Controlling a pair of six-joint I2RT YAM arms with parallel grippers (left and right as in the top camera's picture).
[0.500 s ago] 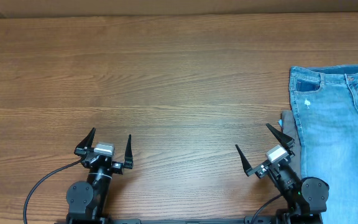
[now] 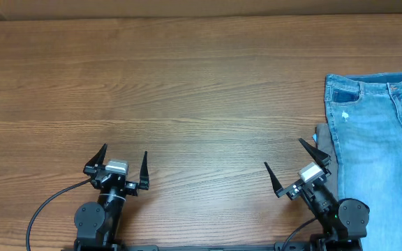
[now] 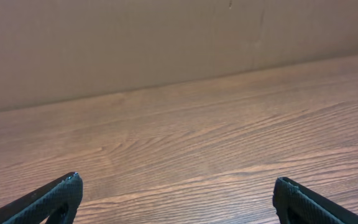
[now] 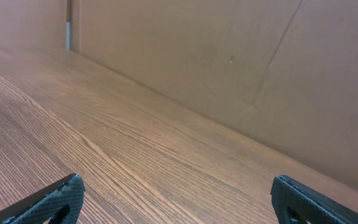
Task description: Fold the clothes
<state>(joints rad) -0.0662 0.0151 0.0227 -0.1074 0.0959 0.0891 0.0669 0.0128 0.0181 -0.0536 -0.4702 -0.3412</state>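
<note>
1. Nothing has moved since the earlier overhead frame; both arms and the jeans [image 2: 379,139] lie as they did.
2. Overhead: my left gripper [image 2: 125,149] and right gripper [image 2: 283,153] stand wide open, holding nothing, at the table's [image 2: 187,90] near edge; the jeans lie flat at the right edge, partly out of frame, just beside the right gripper.
3. Left wrist: spread fingers [image 3: 55,198] above bare wood.
4. Right wrist: fingers [image 4: 303,196] equally spread above wood.
</note>
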